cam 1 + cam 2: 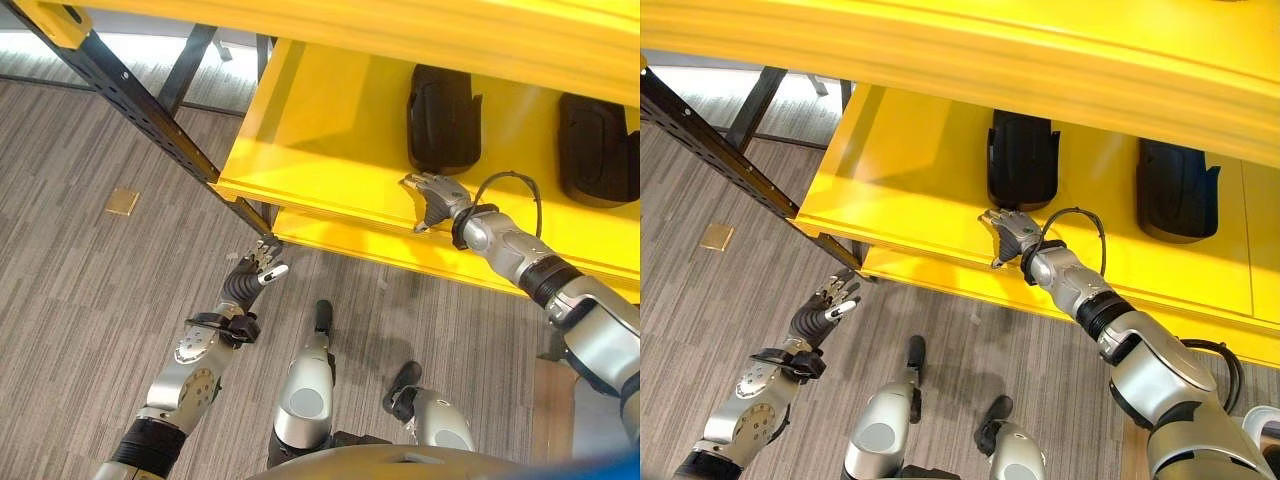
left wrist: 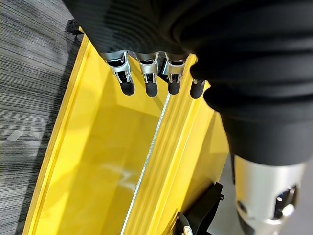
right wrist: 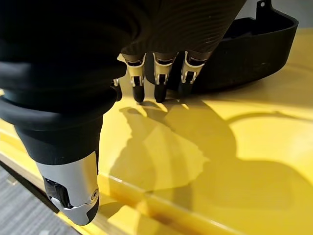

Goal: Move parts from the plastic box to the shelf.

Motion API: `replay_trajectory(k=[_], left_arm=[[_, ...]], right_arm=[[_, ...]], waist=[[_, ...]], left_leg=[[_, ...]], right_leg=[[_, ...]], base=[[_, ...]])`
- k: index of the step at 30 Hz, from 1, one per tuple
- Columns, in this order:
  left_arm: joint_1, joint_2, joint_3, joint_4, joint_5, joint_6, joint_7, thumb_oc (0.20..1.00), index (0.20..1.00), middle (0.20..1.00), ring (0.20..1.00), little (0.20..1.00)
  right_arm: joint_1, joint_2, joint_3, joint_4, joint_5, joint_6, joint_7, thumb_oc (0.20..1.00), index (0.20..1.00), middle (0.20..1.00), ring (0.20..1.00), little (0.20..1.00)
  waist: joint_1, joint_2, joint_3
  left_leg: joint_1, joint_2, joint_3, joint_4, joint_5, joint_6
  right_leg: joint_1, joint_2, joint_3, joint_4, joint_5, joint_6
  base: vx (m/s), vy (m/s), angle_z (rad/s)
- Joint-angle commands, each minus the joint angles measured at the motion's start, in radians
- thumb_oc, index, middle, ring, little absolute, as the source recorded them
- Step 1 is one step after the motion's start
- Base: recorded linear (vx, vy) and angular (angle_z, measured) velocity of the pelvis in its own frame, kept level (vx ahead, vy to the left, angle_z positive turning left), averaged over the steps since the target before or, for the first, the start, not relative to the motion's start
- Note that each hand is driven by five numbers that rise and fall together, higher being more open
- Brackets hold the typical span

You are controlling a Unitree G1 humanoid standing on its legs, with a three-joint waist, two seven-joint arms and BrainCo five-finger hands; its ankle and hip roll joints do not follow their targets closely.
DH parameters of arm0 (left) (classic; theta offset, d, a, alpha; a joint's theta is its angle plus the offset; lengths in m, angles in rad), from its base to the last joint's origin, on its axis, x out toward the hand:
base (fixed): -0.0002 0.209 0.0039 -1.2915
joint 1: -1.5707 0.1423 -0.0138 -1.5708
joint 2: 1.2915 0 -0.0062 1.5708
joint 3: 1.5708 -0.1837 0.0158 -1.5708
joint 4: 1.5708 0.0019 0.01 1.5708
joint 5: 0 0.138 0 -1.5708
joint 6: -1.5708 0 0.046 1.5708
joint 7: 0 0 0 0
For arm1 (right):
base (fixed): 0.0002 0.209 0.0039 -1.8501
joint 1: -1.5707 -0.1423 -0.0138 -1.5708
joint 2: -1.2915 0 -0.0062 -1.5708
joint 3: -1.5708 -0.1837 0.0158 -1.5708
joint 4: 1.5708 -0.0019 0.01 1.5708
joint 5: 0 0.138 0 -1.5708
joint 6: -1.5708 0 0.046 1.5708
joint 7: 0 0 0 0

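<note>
Yellow painted metal makes up the shelf (image 1: 330, 140), a broad flat board with a raised lip along its front edge and a second yellow ledge just below it. Two black moulded plastic parts lie on it: the nearer black part (image 1: 1023, 160) sits towards the middle, and the second black part (image 1: 1177, 190) lies well apart from it towards the robot's right.

The right robot hand (image 1: 1008, 228) rests over the shelf board just in front of the nearer black part, holding nothing. The right wrist view shows what the head views cannot: its fingertips (image 3: 160, 93) hang loosely apart with their dark ends close to the low wall of that part (image 3: 254, 44), and bare yellow board lies between the hand and the front lip.

The left robot hand (image 1: 252, 275) hangs over the grey striped carpet floor (image 1: 80, 300), below and outside the shelf's near left corner, its fingers relaxed and spread, empty. Its own wrist view looks along the length of the shelf and shows its dark fingertips (image 2: 150, 89) in a row above the yellow lip, with a black part (image 2: 203, 215) just visible at the far end of the board.

A black perforated steel upright (image 1: 140, 110) runs diagonally down to the shelf's left corner, close to the left hand. To the left of the nearer part the board is open yellow surface as far as its edge. A small tan square (image 1: 123, 202) lies flat on the carpet, well away from both hands.
</note>
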Motion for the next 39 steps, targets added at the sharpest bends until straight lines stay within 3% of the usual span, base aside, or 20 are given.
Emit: replay_trajectory(k=[1, 15, 21, 24, 29, 33, 39], left_arm=[[-0.016, 0.008, -0.001, -0.104, 0.014, -0.035, -0.037, 1.000, 1.000, 1.000, 1.000, 1.000], [-0.004, -0.005, -0.003, -0.120, -0.001, -0.041, -0.028, 1.000, 1.000, 1.000, 1.000, 1.000], [0.001, -0.006, -0.003, -0.128, -0.006, -0.050, -0.011, 1.000, 1.000, 1.000, 1.000, 1.000], [0.010, -0.004, 0.000, -0.131, -0.014, -0.055, 0.007, 1.000, 1.000, 1.000, 1.000, 1.000], [0.011, -0.012, -0.006, -0.131, -0.009, -0.075, 0.045, 1.000, 1.000, 1.000, 1.000, 1.000], [0.007, -0.023, -0.015, -0.130, 0.004, -0.084, 0.074, 1.000, 1.000, 1.000, 1.000, 1.000], [0.017, -0.067, -0.022, -0.129, 0.014, -0.097, 0.126, 1.000, 1.000, 1.000, 1.000, 1.000]], right_arm=[[-0.121, -0.034, 0.033, 0.073, 0.035, 0.058, -0.005, 1.000, 1.000, 1.000, 1.000, 1.000], [-0.092, -0.042, 0.020, 0.005, 0.105, -0.008, 0.087, 1.000, 1.000, 1.000, 1.000, 1.000], [-0.012, -0.048, 0.019, -0.178, 0.157, -0.019, 0.136, 1.000, 1.000, 1.000, 1.000, 1.000], [0.051, -0.050, -0.003, -0.330, 0.234, 0.006, 0.206, 1.000, 1.000, 1.000, 1.000, 1.000], [0.140, -0.068, -0.024, -0.585, 0.392, 0.053, 0.230, 1.000, 1.000, 1.000, 1.000, 1.000], [0.189, -0.073, -0.069, -0.731, 0.448, 0.057, 0.189, 1.000, 1.000, 1.000, 1.000, 1.000], [0.334, -0.092, -0.295, -0.959, 0.446, -0.107, -0.070, 1.000, 1.000, 1.000, 1.000, 1.000]], waist=[[0.017, -0.034, 0.034], [-0.003, -0.017, 0.031], [-0.028, -0.027, 0.028], [-0.046, -0.036, 0.024], [-0.076, -0.053, 0.016], [-0.093, -0.060, 0.007], [-0.146, -0.058, -0.019]], left_leg=[[0.080, 0.048, 0.060, 0.088, -0.174, -0.077], [0.089, 0.039, 0.064, 0.075, -0.172, -0.075], [0.097, 0.041, 0.077, 0.072, -0.176, -0.069], [0.102, 0.040, 0.084, 0.070, -0.178, -0.066], [0.114, 0.042, 0.097, 0.073, -0.188, -0.059], [0.122, 0.043, 0.105, 0.076, -0.195, -0.054], [0.131, 0.041, 0.131, 0.081, -0.194, -0.036]], right_leg=[[-0.015, 0.014, -0.033, -0.088, 0.074, 0.029], [-0.019, 0.007, -0.019, -0.099, 0.078, 0.033], [-0.019, 0.010, -0.006, -0.101, 0.077, 0.033], [-0.019, 0.012, 0.006, -0.104, 0.077, 0.035], [-0.015, 0.016, 0.028, -0.102, 0.073, 0.035], [-0.008, 0.021, 0.039, -0.105, 0.072, 0.034], [-0.005, 0.026, 0.060, -0.122, 0.090, 0.026]], base=[[-0.01, 0.033, 0.00], [-0.01, 0.029, 0.00], [0.00, 0.005, 0.00], [-0.01, 0.035, -0.02], [0.00, 0.006, 0.00], [0.01, 0.012, -0.02], [0.00, 0.058, -0.09]])
